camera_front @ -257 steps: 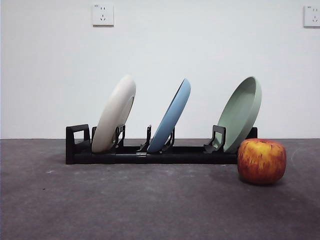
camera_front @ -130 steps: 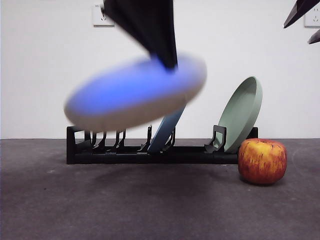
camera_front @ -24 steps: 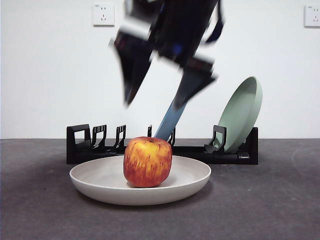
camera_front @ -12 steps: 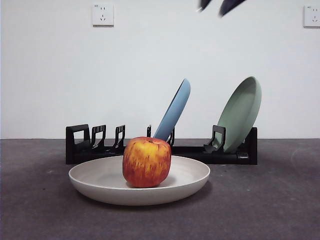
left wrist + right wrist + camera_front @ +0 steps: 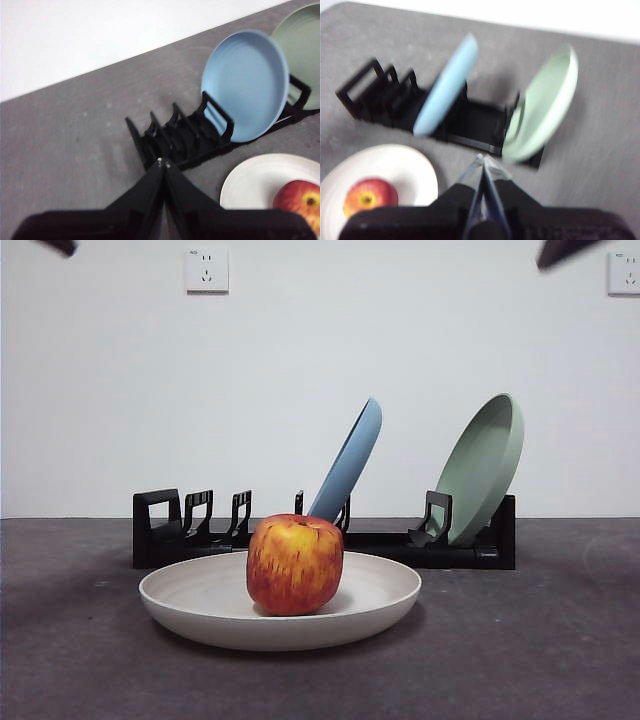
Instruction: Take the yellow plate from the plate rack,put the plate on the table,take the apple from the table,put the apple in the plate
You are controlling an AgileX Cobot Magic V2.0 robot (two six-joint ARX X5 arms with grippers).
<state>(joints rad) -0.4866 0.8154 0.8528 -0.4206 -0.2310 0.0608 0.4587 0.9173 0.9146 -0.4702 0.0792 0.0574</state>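
The yellow plate (image 5: 210, 612) lies flat on the dark grey table (image 5: 520, 650) in front of the plate rack (image 5: 330, 545). The red apple (image 5: 295, 563) stands inside the plate, near its middle. The left wrist view shows the plate (image 5: 255, 180), the apple (image 5: 300, 199) and the rack (image 5: 175, 140) from high up, with my left gripper (image 5: 163, 162) shut and holding nothing. My right gripper (image 5: 481, 159) is shut too, raised above the rack (image 5: 395, 105), with the plate (image 5: 395, 165) and apple (image 5: 369, 196) below. In the front view only black tips show at the top corners.
A light blue plate (image 5: 348, 462) and a sage green plate (image 5: 482, 468) lean upright in the rack. Wall sockets sit high on the white wall behind. Bare table lies to the left and right of the yellow plate.
The arm above the apple has risen out of the front view; black tips now sit at the top corners. Plate and apple have stayed put.
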